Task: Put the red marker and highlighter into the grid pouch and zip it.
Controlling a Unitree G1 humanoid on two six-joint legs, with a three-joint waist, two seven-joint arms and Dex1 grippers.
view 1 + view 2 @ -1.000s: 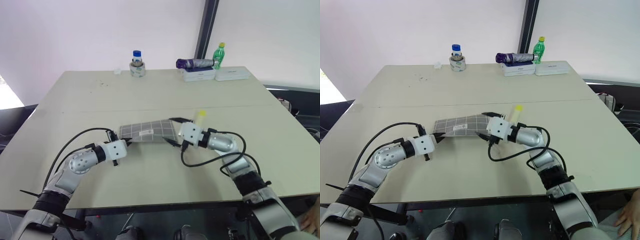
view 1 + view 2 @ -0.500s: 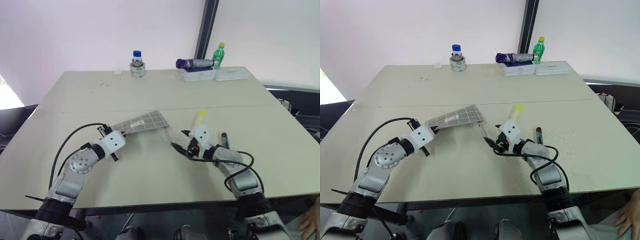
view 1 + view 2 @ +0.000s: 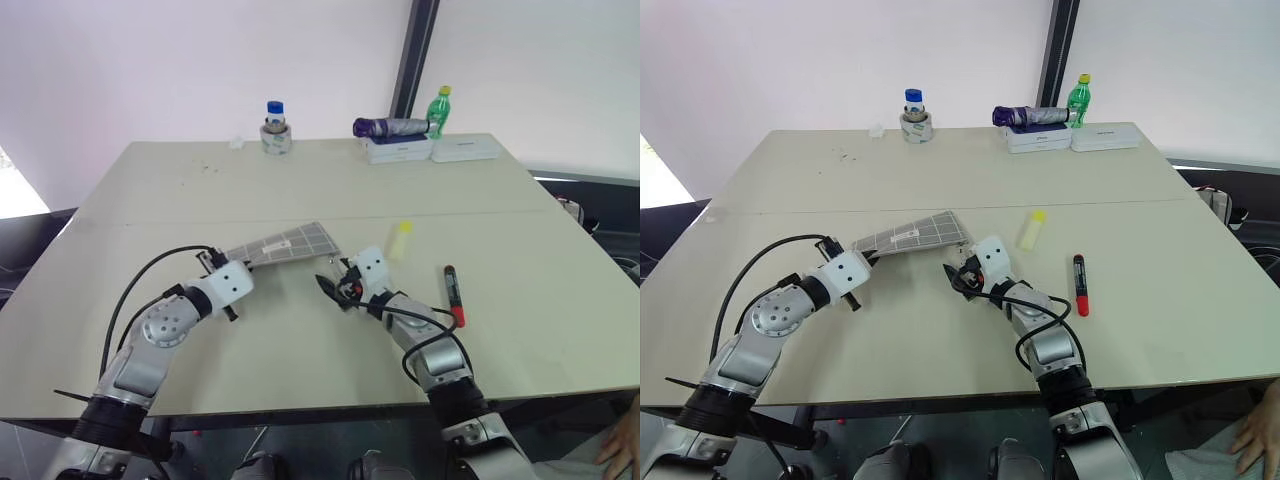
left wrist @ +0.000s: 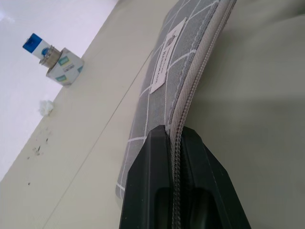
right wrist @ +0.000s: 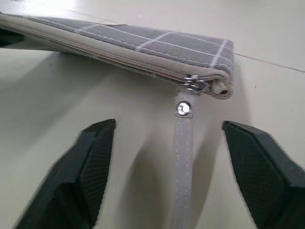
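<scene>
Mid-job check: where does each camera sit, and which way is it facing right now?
Head stereo pair: looks forward and down over the table; both arms show.
Left wrist: looks along the left gripper, shut on the grid pouch.
Right wrist: looks between the open right gripper fingers at the pull strap.
Shared: the pouch.
</scene>
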